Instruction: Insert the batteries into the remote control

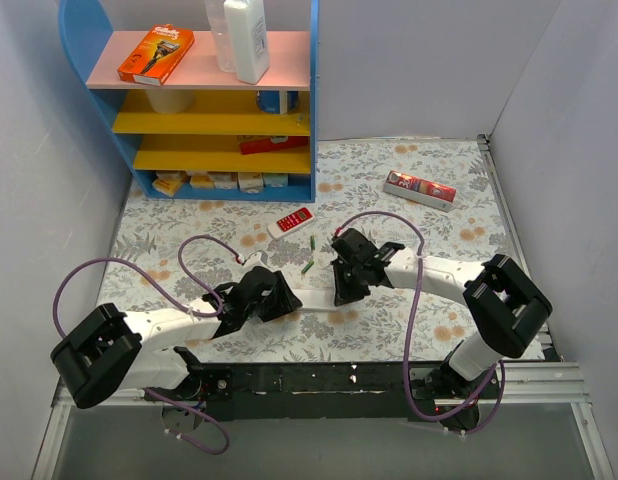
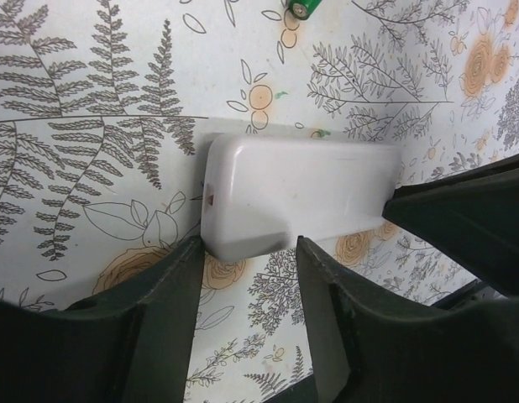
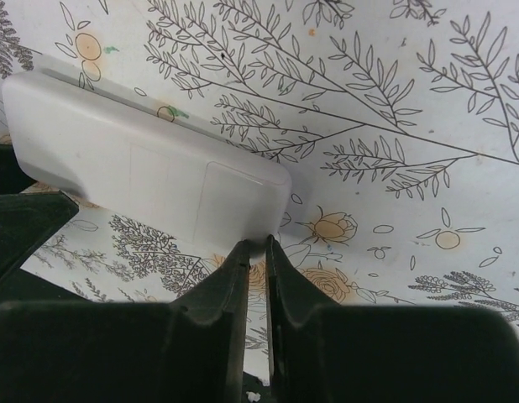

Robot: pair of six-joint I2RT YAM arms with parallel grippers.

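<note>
Remote control [image 2: 301, 189] lay back-up just ahead of both tools. Left gripper [image 2: 247, 243], jaws parted at its near edge, grasped nothing. Right gripper [image 3: 255, 248], clenched and empty, touched the edge beside the battery cover [image 3: 234, 197], apparently unopened. Batteries [image 1: 311, 243] lay loose beyond the fingertips, so loading seemed not begun. No writing was legible on the remote's back.

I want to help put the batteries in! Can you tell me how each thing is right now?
remote control: lying back up, battery cover looks closed.
batteries: lying loose, outside the remote.
left gripper: open, straddling the remote's long edge.
right gripper: shut, at the remote's corner.
</note>
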